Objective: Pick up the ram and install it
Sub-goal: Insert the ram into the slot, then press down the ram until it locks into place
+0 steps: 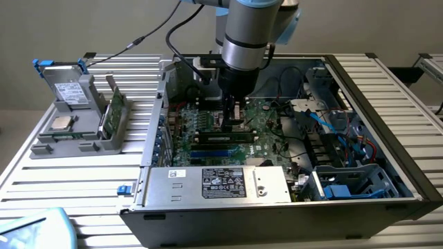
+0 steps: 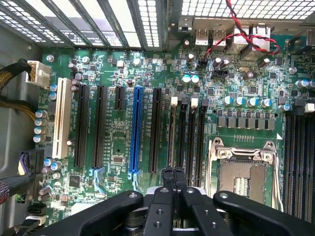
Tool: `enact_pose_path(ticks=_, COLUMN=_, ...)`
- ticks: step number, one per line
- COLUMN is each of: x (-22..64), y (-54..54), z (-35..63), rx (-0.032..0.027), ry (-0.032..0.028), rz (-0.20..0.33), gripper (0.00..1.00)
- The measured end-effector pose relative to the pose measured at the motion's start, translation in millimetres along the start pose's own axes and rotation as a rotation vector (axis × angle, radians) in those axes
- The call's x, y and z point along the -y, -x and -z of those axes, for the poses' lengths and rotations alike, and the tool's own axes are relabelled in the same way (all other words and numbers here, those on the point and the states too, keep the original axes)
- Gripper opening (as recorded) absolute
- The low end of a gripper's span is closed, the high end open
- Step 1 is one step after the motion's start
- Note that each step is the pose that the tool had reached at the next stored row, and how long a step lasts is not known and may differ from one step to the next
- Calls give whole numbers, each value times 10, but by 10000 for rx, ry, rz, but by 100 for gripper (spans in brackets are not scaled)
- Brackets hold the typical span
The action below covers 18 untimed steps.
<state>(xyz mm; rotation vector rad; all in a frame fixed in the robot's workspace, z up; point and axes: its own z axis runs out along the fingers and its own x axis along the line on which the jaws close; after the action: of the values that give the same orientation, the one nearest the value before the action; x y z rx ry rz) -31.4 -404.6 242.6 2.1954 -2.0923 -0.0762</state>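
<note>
The gripper (image 2: pixel 173 178) hangs low inside the open computer case (image 1: pixel 387 155), its two fingers (image 2: pixel 168 178) pressed together with no gap and nothing between them. Directly beneath the fingertips run the black memory slots (image 2: pixel 189 132) of the green motherboard (image 2: pixel 118 137). In the exterior view the ram (image 1: pixel 225 138) stands upright in a slot just in front of the gripper, towards the silver power supply (image 1: pixel 215 184). Beside the fingertips sits the empty CPU socket (image 2: pixel 241 172); beyond the slots on the other side stands a blue expansion slot (image 2: pixel 135 130).
</note>
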Motion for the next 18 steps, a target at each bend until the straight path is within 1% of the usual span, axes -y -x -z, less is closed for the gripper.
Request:
enact_pose_path(ticks=1, x=0, y=0, z=0, rx=0, ry=1, rz=0, gripper=11)
enact_pose_path(ticks=15, x=0, y=0, z=0, rx=0, ry=0, rz=0, gripper=11)
enact_pose_path(ticks=17, x=42, y=-13, z=5, rx=2, ry=2, rz=0, gripper=11)
enact_pose_path(ticks=18, x=78, y=-25, z=9, rx=15, ry=0, rz=2, gripper=11)
